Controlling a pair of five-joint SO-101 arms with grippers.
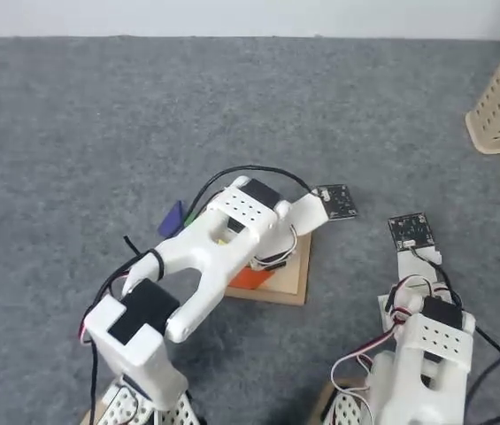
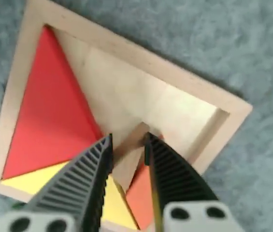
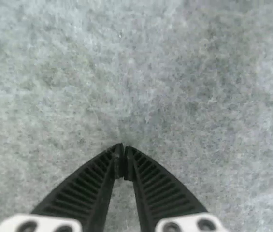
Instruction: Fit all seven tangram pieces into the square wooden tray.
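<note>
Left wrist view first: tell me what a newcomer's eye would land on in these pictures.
The wooden tray stands out first, a big red triangle filling one side, a yellow piece and an orange piece next to it, the left gripper right above them. The right gripper is shut over grey carpet.

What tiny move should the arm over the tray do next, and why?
Probably lower the left end effector a bit and release: it seems to pinch a pale wooden piece over the tray, whose floor lies bare beside the red triangle and orange parallelogram.
</note>
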